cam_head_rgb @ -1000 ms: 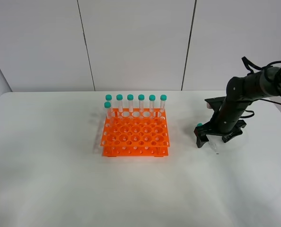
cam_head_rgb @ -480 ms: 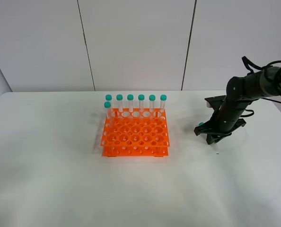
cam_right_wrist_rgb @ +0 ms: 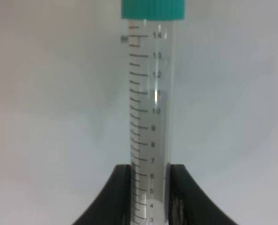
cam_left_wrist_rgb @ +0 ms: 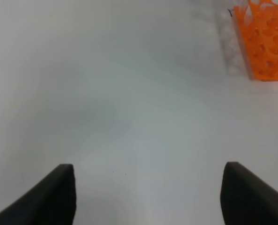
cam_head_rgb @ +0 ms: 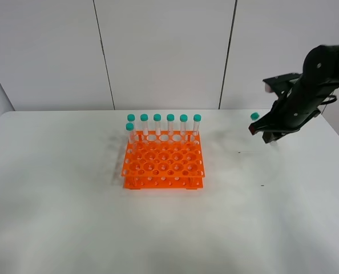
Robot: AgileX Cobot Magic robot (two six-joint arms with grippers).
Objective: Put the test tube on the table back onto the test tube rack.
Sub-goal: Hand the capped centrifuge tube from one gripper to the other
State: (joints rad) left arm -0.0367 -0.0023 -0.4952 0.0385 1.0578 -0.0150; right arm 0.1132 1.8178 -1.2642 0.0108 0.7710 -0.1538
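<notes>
- Left gripper (cam_left_wrist_rgb: 148,197): its fingers are spread wide with nothing between them, over bare table (cam_left_wrist_rgb: 129,93). Its wrist view catches only one corner of the test tube rack (cam_left_wrist_rgb: 265,47).
- Rack: seven capped tubes (cam_head_rgb: 164,121) stand along its far side, six in the back row and one in the next row at the left end. The nearer holes look free.
- Right gripper (cam_head_rgb: 267,132): it is clamped on the test tube (cam_head_rgb: 254,116), which hangs in the air well to the right of the rack, tilted, with the cap uppermost and leaning toward the rack.
- Step in hand, as I read it, is the carry to the rack. Bring the tube upright first and pick a hole away from the standing caps. Centre the tip, lower straight, and let go only once it is seated.
- Hard to see: the clear tip fades against the white table. The right wrist view cuts the tube off below the fingers, so you cannot read the tip from there.
</notes>
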